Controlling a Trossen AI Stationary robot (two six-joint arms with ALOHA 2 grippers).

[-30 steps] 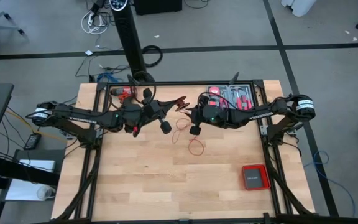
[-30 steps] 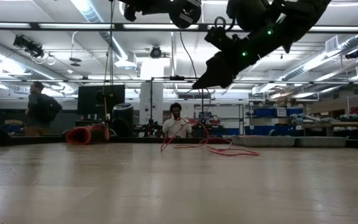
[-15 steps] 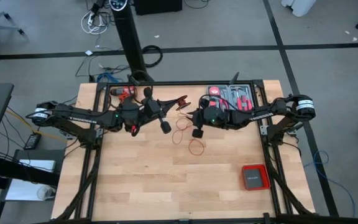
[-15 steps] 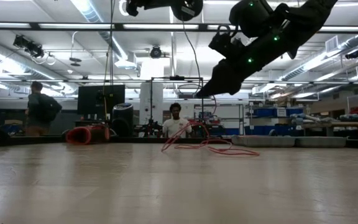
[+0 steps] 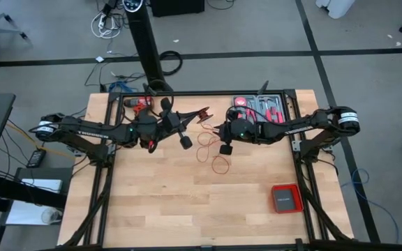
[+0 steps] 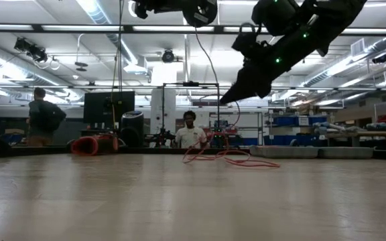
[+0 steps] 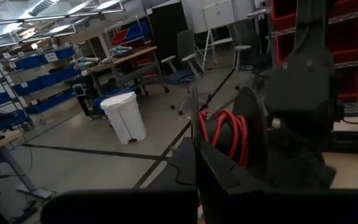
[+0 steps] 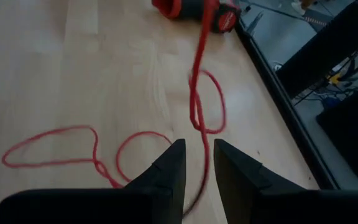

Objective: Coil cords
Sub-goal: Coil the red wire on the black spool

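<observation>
High view: narrowly parted right gripper (image 5: pixel 223 148) over looping red cord (image 5: pixel 218 164) (drill (image 5: pixel 137 104), toolbox (image 5: pixel 264 108) apparently behind).

Workshop-lab: open concrete floor, shelves of blue bins (image 6: pixel 293 121), ceiling strip lights (image 6: pixel 96 12), workbenches.

The cord (image 5: pixel 213 152) is lying in loops on the table (image 5: pixel 187 202) near its middle, between the left gripper (image 5: pixel 185 141) and the right gripper (image 5: pixel 225 149). The drill (image 5: pixel 139 104) is sitting at the back left, the tool tray (image 5: pixel 265 108) at the back right, the box (image 5: pixel 285 199) at the front right.
</observation>
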